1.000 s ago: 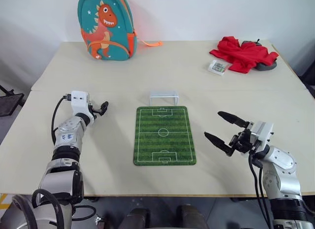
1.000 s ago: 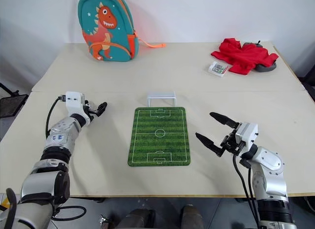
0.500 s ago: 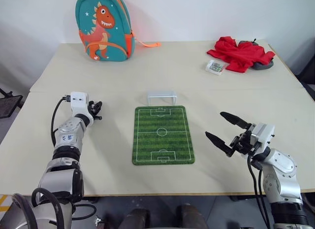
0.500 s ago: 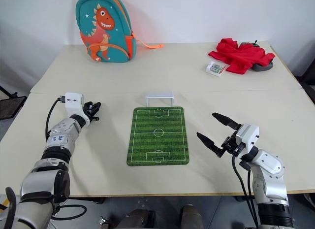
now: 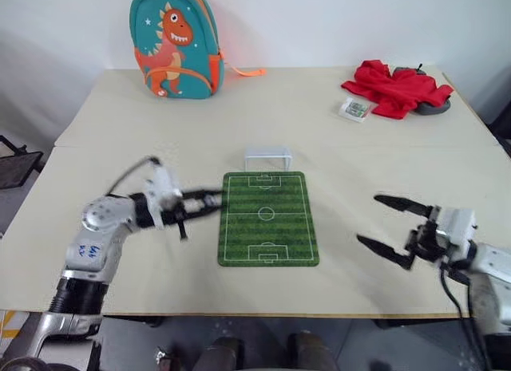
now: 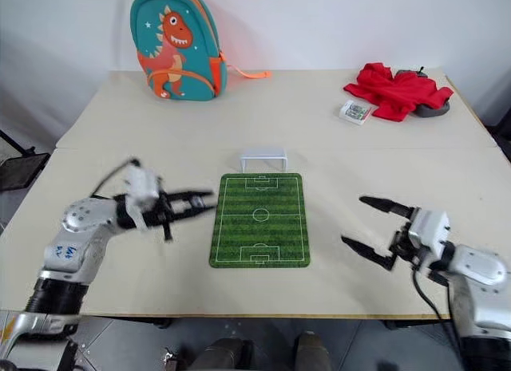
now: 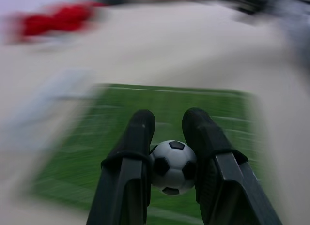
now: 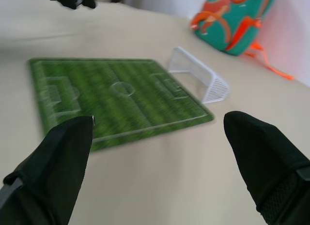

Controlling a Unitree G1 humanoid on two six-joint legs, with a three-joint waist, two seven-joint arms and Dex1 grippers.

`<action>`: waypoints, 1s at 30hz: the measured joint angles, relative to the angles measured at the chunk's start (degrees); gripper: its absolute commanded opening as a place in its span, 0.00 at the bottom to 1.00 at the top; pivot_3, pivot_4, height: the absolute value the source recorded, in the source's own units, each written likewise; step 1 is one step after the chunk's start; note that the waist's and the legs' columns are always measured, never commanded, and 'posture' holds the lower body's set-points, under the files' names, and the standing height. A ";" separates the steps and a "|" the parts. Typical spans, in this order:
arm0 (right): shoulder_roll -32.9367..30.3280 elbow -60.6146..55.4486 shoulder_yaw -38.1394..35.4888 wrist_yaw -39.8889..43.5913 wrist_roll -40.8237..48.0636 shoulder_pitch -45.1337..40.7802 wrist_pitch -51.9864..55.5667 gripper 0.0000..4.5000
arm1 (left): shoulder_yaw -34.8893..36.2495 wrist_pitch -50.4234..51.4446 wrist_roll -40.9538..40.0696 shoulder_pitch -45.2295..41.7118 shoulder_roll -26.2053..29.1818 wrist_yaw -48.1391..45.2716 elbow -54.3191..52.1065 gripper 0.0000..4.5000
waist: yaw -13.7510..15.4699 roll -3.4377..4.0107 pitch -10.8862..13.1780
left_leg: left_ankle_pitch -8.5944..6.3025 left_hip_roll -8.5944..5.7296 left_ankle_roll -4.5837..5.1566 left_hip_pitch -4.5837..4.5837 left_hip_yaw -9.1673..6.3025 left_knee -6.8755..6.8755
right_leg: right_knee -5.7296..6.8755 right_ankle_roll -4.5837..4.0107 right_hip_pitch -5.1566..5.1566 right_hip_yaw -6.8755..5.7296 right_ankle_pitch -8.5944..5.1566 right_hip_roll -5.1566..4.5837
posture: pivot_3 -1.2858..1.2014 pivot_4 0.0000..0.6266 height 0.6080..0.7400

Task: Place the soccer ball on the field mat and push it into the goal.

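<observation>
Two grippers are over your table [image 5: 120,108]. Your left gripper [image 5: 211,202] reaches across toward the left long edge of the field mat [image 5: 267,218], its fingertips at or just over that edge. Its two black fingers [image 7: 133,152] are clamped on the soccer ball [image 7: 173,167], which sits between them, white with black patches; the left wrist view puts the green of the mat beyond the ball. The ball is held up clear of the mat, and the arm is blurred in the head views.

Your right gripper [image 5: 391,227] stands off the right side of the mat, well apart from it, above bare table. Its fingers [image 8: 63,152] are spread wide with nothing between them.

The mat lies flat near the middle of the table, long side running away from you, white pitch lines showing. The goal [image 5: 267,157] stands just beyond the mat's far short edge, a small white frame with its mouth facing the mat. The head views leave it unclear whether it touches the edge or stands just clear.

Other items noted: a teal backpack [image 5: 174,42] with an orange dinosaur stands upright at the far edge, left of centre. A red cloth [image 5: 395,88] lies bunched at the far right, partly over a dark object [image 5: 435,108]. A small packet [image 5: 354,108] lies just beside the cloth on its near left.
</observation>
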 measured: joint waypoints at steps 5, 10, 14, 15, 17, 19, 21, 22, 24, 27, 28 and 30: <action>-4.64 -0.98 0.00 8.79 2.85 5.77 4.14 1.00 | -7.38 -3.91 8.83 -0.34 -4.09 0.86 2.11 0.19 | 0.38 0.01 0.00 | 0.00 -0.02 0.02 0.00 0.01 0.02 | 0.00 0.00 -0.01 -0.04 0.00 0.00 | 0.52 0.24 1.00; -5.02 -4.13 -0.21 10.13 3.61 8.87 4.43 1.00 | -10.46 -6.70 14.29 -1.62 -8.03 3.96 7.98 0.19 | 0.71 -0.06 0.05 | 0.00 -0.01 0.02 -0.03 0.04 0.06 | 0.02 0.00 -0.06 -0.13 0.01 0.02 | 0.52 0.24 1.00; -4.03 -6.46 -0.22 9.51 3.60 9.56 4.43 1.00 | -10.46 -7.30 15.59 -3.15 -9.87 5.14 9.36 0.19 | 1.32 -0.07 0.05 | -0.01 -0.04 0.03 -0.05 0.04 0.11 | 0.02 0.03 -0.04 -0.14 0.02 0.00 | 0.52 0.24 1.00; -3.74 -6.77 -0.21 9.33 3.59 9.70 4.43 1.00 | -10.53 -7.49 15.79 -3.15 -10.10 5.23 9.47 0.19 | 1.35 -0.08 0.06 | -0.01 -0.03 0.03 -0.06 0.04 0.11 | 0.02 0.03 -0.04 -0.14 0.02 0.01 | 0.52 0.24 1.00; -3.41 -7.12 -0.20 8.96 3.53 9.96 4.43 1.00 | -10.66 -7.97 16.27 -3.16 -10.45 5.25 9.71 0.19 | 1.37 -0.08 0.06 | -0.01 -0.03 0.03 -0.06 0.04 0.11 | 0.03 0.03 -0.05 -0.15 0.02 0.01 | 0.52 0.24 1.00; -2.73 -7.78 -0.20 8.22 3.46 10.12 4.46 1.00 | -10.66 -8.24 16.58 -3.26 -11.14 5.39 10.43 0.19 | 1.43 -0.08 0.06 | -0.01 -0.03 0.03 -0.05 0.03 0.11 | 0.02 0.03 -0.04 -0.17 0.02 0.01 | 0.52 0.24 1.00; -1.71 -8.79 0.03 7.52 3.41 10.21 4.48 1.00 | -10.84 -8.32 16.74 -3.25 -11.75 5.44 10.94 0.19 | 1.41 -0.08 0.06 | -0.01 -0.03 0.03 -0.06 0.03 0.12 | 0.02 0.03 -0.04 -0.17 0.02 0.01 | 0.52 0.24 1.00; -1.49 -8.91 0.14 7.17 3.36 10.24 4.52 1.00 | -11.03 -8.49 16.88 -3.25 -11.84 5.41 10.96 0.19 | 1.40 -0.08 0.06 | -0.01 -0.04 0.03 -0.06 0.03 0.12 | 0.02 0.04 -0.04 -0.18 0.02 0.01 | 0.52 0.24 1.00; -1.40 -9.04 0.17 6.58 3.27 10.23 5.04 1.00 | -11.17 -8.61 17.34 -3.25 -12.14 5.56 10.97 0.19 | 1.40 -0.08 0.06 | -0.01 -0.04 0.03 -0.06 0.04 0.12 | 0.02 0.04 -0.04 -0.18 0.03 0.01 | 0.52 0.24 1.00; -1.36 -9.55 0.26 6.02 3.00 10.22 5.28 1.00 | -11.14 -8.55 17.54 -3.25 -12.84 6.43 10.98 0.40 | 1.40 -0.08 0.06 | -0.01 -0.03 0.03 -0.05 0.03 0.13 | 0.03 0.04 -0.04 -0.18 0.03 0.01 | 0.52 0.24 1.00; -1.28 -9.78 0.32 5.88 2.88 10.20 5.36 1.00 | -11.14 -8.57 17.58 -3.25 -13.04 6.63 10.98 0.47 | 1.40 -0.08 0.06 | -0.01 -0.03 0.03 -0.06 0.03 0.12 | 0.03 0.04 -0.04 -0.18 0.03 0.01 | 0.52 0.24 1.00; -0.99 -10.29 0.51 5.53 2.75 10.19 5.57 1.00 | -11.14 -8.73 17.61 -3.25 -13.38 6.92 10.98 0.59 | 1.40 -0.08 0.06 | -0.01 -0.03 0.03 -0.06 0.04 0.13 | 0.03 0.04 -0.04 -0.19 0.03 0.01 | 0.52 0.24 1.00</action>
